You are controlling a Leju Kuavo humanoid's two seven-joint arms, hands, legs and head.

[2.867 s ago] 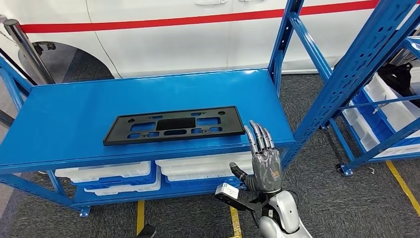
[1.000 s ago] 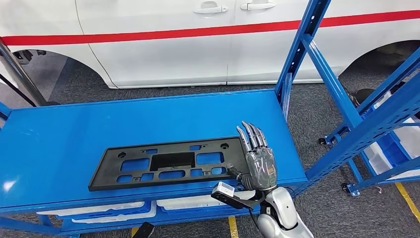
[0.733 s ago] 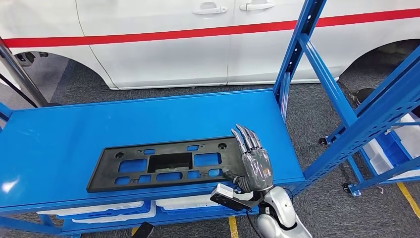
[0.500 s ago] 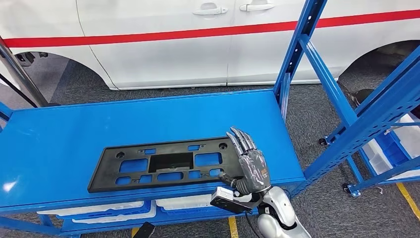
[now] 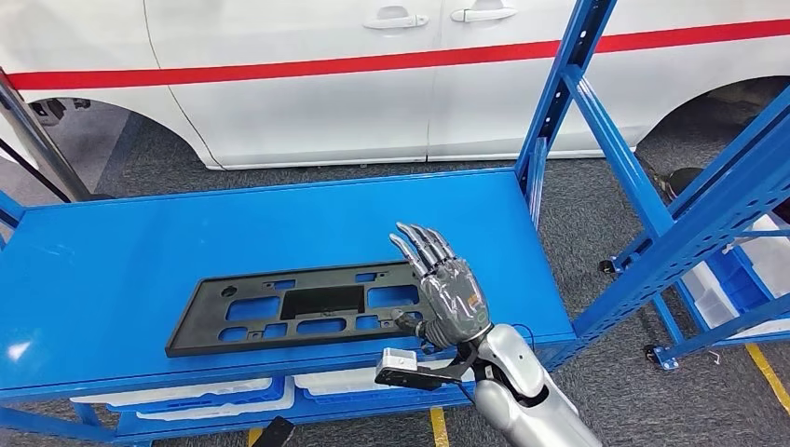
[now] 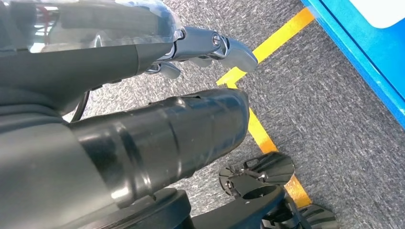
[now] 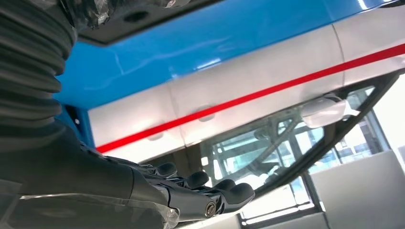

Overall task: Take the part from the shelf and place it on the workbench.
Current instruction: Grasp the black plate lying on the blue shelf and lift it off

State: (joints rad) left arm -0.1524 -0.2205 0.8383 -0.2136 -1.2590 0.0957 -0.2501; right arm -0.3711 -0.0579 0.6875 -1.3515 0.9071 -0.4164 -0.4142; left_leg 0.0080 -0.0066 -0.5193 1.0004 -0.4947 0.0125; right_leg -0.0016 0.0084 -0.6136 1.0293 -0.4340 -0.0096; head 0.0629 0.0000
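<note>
A flat black plastic part (image 5: 298, 307) with several cut-outs lies on the blue shelf top (image 5: 233, 223), near its front edge. My right hand (image 5: 442, 293) hovers over the part's right end and hides it, fingers stretched out and apart, thumb down by the part's near edge. I cannot tell whether it touches the part. In the right wrist view the dark fingers (image 7: 200, 191) are straight and hold nothing, with the part's edge (image 7: 143, 16) close by. My left hand (image 6: 210, 45) hangs over the grey floor, holding nothing.
A white car with a red stripe (image 5: 326, 65) stands behind the shelf. A blue upright (image 5: 559, 93) rises at the shelf's right rear corner. A second blue rack (image 5: 727, 214) stands to the right. White bins (image 5: 354, 380) sit under the shelf top.
My right hand has moved left and forward from beside the part's right end to over it. Since the oldest frame the camera has moved closer to the shelf.
</note>
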